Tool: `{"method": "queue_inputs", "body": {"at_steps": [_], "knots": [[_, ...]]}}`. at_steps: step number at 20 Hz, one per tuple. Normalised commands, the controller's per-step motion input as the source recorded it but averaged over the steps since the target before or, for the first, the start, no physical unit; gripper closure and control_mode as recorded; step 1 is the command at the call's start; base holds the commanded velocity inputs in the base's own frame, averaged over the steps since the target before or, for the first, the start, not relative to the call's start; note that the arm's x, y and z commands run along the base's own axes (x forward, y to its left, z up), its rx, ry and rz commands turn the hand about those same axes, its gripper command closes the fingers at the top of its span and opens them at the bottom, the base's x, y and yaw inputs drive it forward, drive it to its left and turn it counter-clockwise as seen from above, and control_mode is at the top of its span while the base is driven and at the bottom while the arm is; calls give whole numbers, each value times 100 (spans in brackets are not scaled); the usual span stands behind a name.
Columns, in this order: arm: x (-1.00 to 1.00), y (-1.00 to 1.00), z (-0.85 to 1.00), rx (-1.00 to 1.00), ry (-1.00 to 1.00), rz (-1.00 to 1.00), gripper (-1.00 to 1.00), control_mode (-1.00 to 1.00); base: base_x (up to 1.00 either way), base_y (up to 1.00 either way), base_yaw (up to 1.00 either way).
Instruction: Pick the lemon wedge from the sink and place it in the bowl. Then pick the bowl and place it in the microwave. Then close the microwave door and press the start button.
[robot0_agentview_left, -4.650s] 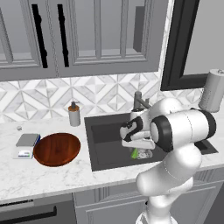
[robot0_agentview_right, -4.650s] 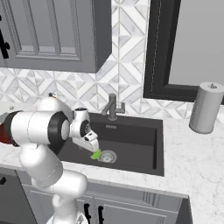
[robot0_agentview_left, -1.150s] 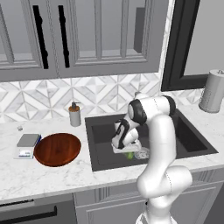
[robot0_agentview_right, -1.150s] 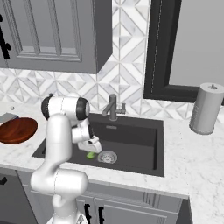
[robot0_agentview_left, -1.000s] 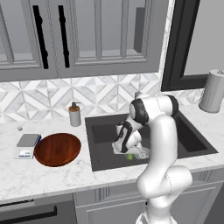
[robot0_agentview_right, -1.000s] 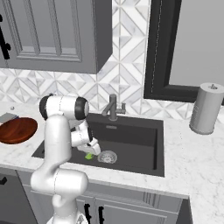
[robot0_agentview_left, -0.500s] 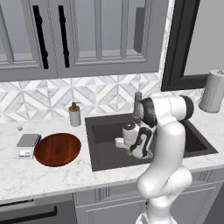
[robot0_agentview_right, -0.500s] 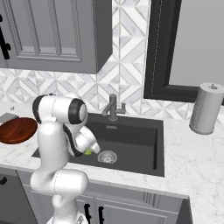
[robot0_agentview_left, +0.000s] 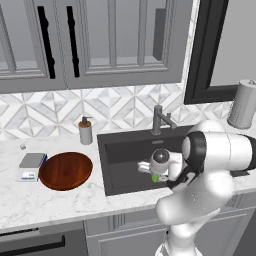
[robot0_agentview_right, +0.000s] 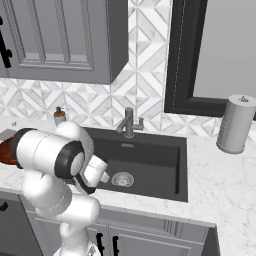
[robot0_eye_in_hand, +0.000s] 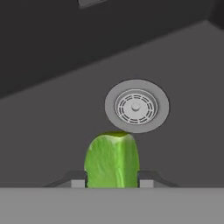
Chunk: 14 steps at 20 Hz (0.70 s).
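Your gripper (robot0_eye_in_hand: 113, 183) is pinching the lemon wedge (robot0_eye_in_hand: 112, 160): in the hand view the two finger tips press against its left and right sides, with the green flesh filling the gap between them. Take the sink (robot0_agentview_left: 125, 150) as your reference. In the hand view the round silver drain (robot0_eye_in_hand: 136, 106) on the sink floor sits just beyond the wedge, apart from it. In the left base view the lemon wedge (robot0_agentview_left: 155, 177) is a small green spot under the white hand, over the front part of the basin. Compared with a second ago, the hand is still down low in the basin, near the drain. The arm has also folded, so its big white elbow now bulges over the counter edge in front of the sink. The bowl (robot0_agentview_left: 65, 170) has not moved: it sits on the marble counter to the left of the sink, well apart from the gripper. The faucet (robot0_agentview_left: 161, 119) stands behind the sink as before.
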Motion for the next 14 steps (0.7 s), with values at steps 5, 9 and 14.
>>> {"method": "queue_inputs", "body": {"at_steps": [5,9,14], "knots": [[0,0,100,1,-13,0,100,-100,0,0,0],[0,0,100,1,-14,0,100,-100,0,0,0],[-12,0,100,4,-5,0,100,-100,0,0,0]]}}
